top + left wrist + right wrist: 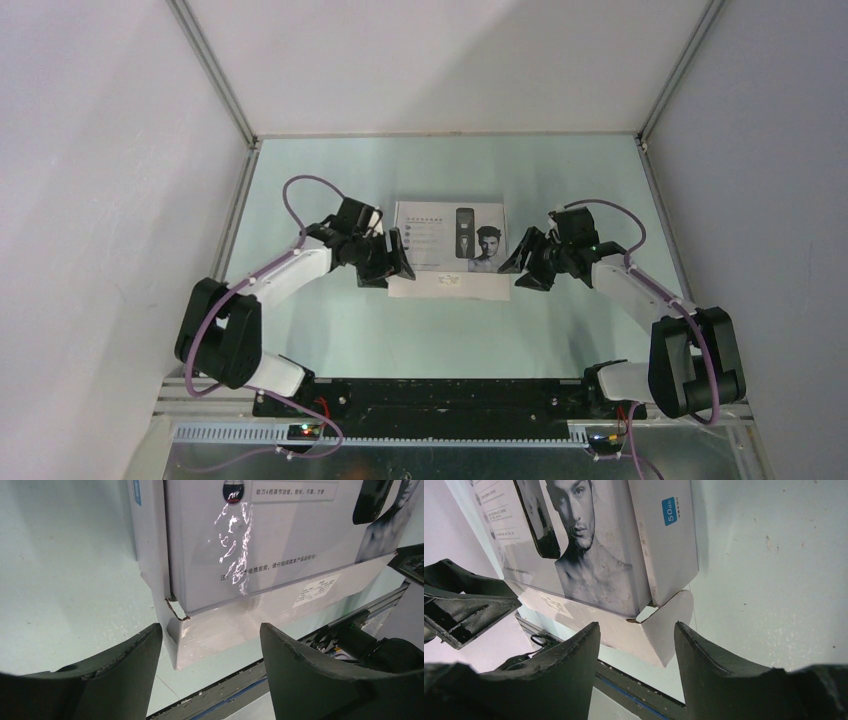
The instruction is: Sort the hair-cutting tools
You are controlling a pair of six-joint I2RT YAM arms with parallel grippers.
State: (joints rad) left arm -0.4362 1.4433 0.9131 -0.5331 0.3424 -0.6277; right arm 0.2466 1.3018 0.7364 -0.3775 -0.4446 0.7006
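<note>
No hair-cutting tools show in any view. A closed white box (450, 240) printed with a man's face lies in the middle of the table, its front flap (450, 285) flat toward me. My left gripper (388, 265) sits at the box's front left corner. It is open, and in the left wrist view the left gripper (210, 627) has the flap's torn corner (200, 640) just ahead of its fingertips. My right gripper (525, 268) is at the front right corner, also open. In its wrist view the right gripper (636, 625) faces the folded-out side tab (669, 625), gripping nothing.
White walls with aluminium rails (220, 75) enclose the pale green table (440, 340) on three sides. The black base bar (430, 395) runs along the near edge. The left gripper's fingers (464, 605) show at the left of the right wrist view.
</note>
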